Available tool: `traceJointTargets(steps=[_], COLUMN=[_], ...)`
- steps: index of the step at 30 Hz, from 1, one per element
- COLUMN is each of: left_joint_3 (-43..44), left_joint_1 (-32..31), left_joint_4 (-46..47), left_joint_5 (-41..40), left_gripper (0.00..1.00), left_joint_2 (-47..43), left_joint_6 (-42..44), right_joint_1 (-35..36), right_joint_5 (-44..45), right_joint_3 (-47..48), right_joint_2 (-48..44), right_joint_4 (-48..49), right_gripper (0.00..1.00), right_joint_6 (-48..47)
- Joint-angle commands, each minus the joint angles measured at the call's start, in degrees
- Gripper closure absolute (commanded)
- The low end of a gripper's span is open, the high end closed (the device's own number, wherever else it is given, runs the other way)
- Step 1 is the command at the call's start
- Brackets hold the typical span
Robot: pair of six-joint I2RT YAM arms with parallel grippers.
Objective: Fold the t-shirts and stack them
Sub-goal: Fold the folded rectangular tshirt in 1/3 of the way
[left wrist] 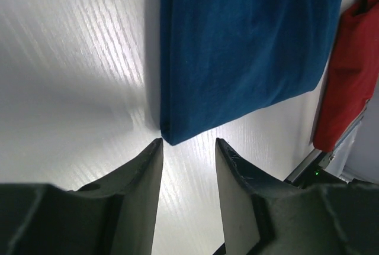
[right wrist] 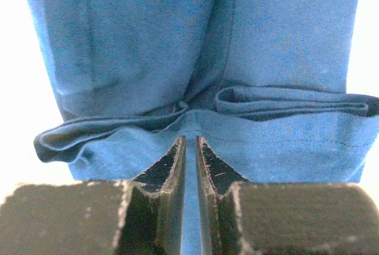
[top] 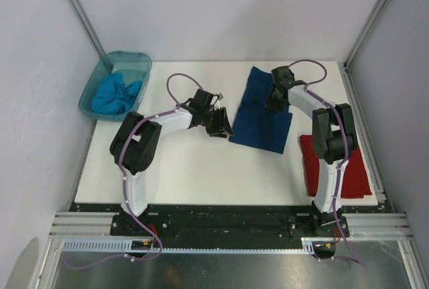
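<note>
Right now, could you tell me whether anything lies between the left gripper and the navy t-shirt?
Nothing visible does: only bare table lies between the open jaws of the left gripper and the navy t-shirt.

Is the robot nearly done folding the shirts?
Not yet. Done: the red shirt lies folded flat at the near right. In hand: the navy shirt is folded in the middle, with the right end effector nearly closed at its hem and the left end effector open by its corner. Left: the turquoise shirt sits crumpled in the tub, and nothing is stacked.
</note>
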Motion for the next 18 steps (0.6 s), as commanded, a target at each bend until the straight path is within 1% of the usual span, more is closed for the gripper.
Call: traceJointTargets(steps=[1,4,8,12,18], left_joint_3=[0.1,0.6,0.7,0.2,-0.1], left_joint_1=[-0.5,-0.9,-1.2,-1.4,-1.4], left_joint_4=[3.8,3.7,3.6,3.3,3.1], left_joint_5=[-1.0,-3.0,-5.5,-6.9,-7.5], left_gripper=[0.57,0.6,0.62,0.62,0.61], left_joint_2=[0.3,1.4,2.3,2.4,2.7], left_joint_6=[-3.6,-4.7,-5.4,-5.5,-5.3], right_joint_1=[1.1,2.8,5.0,6.8,7.5], right_joint_5=[0.0,-1.5,-4.1,-5.9,-8.0], right_joint_3=[0.9,1.4,3.4,4.0,5.3], right_joint_2=[-6.4,-6.4,-3.9,-1.6,1.2], right_joint_4=[-0.5,0.7,1.0,2.0,4.2], right_gripper=[0.83,0.82,0.82,0.82,0.82], right_joint_6=[-1.1,-2.0,-2.3,-2.1,-1.9])
